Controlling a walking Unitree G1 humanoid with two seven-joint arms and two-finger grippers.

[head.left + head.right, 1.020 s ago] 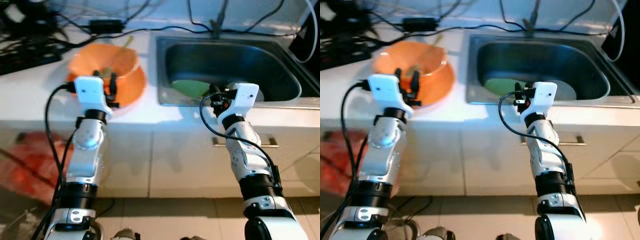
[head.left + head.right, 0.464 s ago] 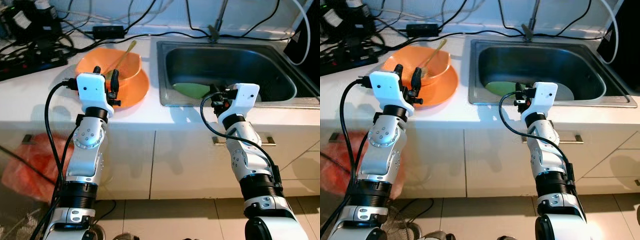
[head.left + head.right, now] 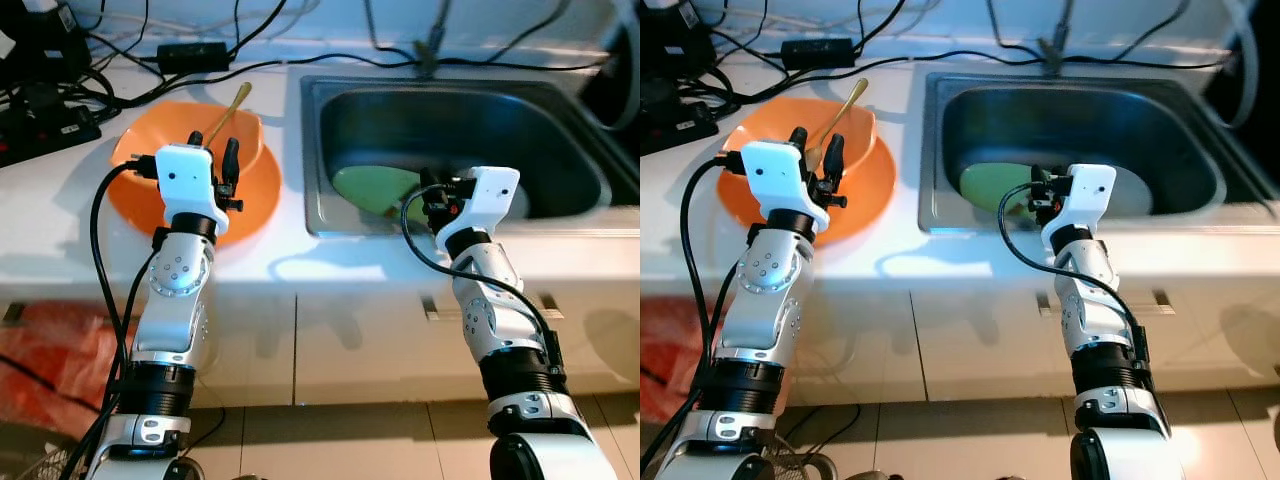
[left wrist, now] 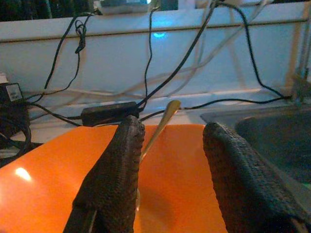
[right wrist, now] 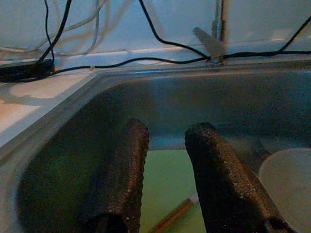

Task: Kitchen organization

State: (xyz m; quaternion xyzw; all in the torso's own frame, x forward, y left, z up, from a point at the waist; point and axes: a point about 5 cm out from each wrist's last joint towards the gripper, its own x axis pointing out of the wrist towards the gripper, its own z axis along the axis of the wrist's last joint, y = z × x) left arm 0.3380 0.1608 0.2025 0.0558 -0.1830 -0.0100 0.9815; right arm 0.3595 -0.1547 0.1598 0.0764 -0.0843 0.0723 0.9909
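Note:
An orange bowl (image 3: 215, 135) sits on an orange plate (image 3: 255, 195) on the white counter, left of the sink. A golden spoon (image 3: 232, 103) leans out of the bowl. My left gripper (image 3: 213, 150) hovers open just over the bowl's near rim, its fingers (image 4: 121, 165) framing the spoon handle (image 4: 163, 119). In the steel sink (image 3: 330, 215) lie a green plate (image 3: 365, 185) and a pale round plate (image 3: 1130, 190). Above the sink's front edge my right gripper (image 3: 432, 190) is open, looking down on the green plate (image 5: 165, 179) and a thin brown stick (image 5: 172, 216).
Black cables and a power adapter (image 3: 195, 52) run along the back of the counter, with a power strip (image 3: 40, 110) at far left. The faucet base (image 3: 432, 50) stands behind the sink. A drawer handle (image 3: 485, 312) is below the counter, and a red bag (image 3: 50, 350) lies on the floor.
The whole picture has shifted down and a little left, so the camera has moved. Both arms have moved with the camera and both grippers stay open.

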